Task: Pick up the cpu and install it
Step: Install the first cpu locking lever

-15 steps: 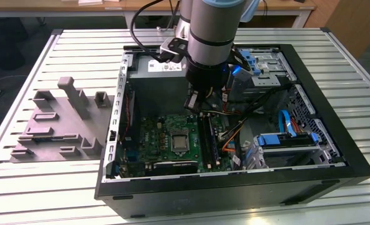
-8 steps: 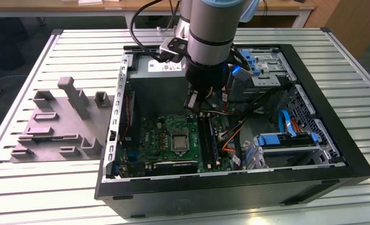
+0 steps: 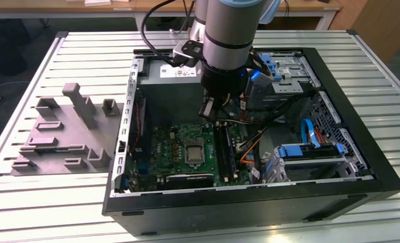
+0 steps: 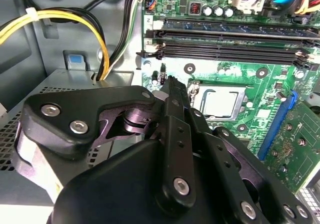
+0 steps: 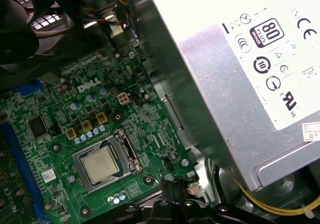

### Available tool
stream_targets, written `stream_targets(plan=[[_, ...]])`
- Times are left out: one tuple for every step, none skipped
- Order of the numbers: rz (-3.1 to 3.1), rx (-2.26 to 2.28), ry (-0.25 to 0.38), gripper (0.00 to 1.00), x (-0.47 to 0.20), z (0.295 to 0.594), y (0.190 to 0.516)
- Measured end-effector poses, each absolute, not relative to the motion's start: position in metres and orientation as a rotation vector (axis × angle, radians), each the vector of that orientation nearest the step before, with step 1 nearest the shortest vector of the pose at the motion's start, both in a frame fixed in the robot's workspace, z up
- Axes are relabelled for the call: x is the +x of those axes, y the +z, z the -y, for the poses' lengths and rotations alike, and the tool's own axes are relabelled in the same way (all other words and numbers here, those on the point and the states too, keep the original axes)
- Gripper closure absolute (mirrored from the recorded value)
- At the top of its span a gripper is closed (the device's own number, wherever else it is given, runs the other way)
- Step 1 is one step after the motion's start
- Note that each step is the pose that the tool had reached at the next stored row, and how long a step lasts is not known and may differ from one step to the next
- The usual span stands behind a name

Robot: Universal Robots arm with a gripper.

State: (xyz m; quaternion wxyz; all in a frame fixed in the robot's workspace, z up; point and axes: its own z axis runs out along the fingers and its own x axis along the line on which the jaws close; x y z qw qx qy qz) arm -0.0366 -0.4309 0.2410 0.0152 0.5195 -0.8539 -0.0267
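Note:
The cpu (image 5: 100, 165) is a small silvery square lying flat in its socket on the green motherboard (image 5: 55, 109), with the socket frame around it. It also shows in the second wrist view as the cpu (image 4: 220, 102) and in the exterior view as the cpu (image 3: 193, 152). My gripper (image 3: 210, 117) hangs inside the open computer case, above the board and a little toward the power supply side of the socket. Its black fingers (image 4: 172, 97) are pressed together with nothing between them. The fingertips (image 5: 172, 188) stand apart from the chip.
The grey power supply (image 5: 240, 84) stands close beside the gripper, with yellow cables (image 4: 75, 24) next to it. Memory slots (image 4: 230, 39) run along one side of the socket. A blue-handled drive cage (image 3: 308, 152) fills the case's right. A grey moulded fixture plate (image 3: 65, 136) lies on the slatted table (image 3: 51, 202).

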Motion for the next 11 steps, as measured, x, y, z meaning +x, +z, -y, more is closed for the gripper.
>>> stream_targets(plan=[[2.657, 1.616, -0.083, 0.89, -0.0367, 0.4304, 0.2410], [2.657, 1.616, -0.083, 0.89, -0.0367, 0.4297, 0.2410], [2.657, 1.616, -0.083, 0.89, -0.0370, 0.4293, 0.2409], [2.657, 1.617, -0.083, 0.89, -0.0375, 0.4290, 0.2407], [2.656, 1.618, -0.083, 0.89, -0.0383, 0.4288, 0.2405], [2.655, 1.619, -0.083, 0.89, -0.0392, 0.4286, 0.2404], [2.654, 1.620, -0.083, 0.89, -0.0401, 0.4285, 0.2404], [2.653, 1.622, -0.083, 0.89, -0.0409, 0.4285, 0.2404], [2.651, 1.625, -0.083, 0.89, -0.0414, 0.4284, 0.2403], [2.649, 1.629, -0.083, 0.89, -0.0417, 0.4284, 0.2402], [2.646, 1.634, -0.082, 0.89, -0.0418, 0.4284, 0.2402]])
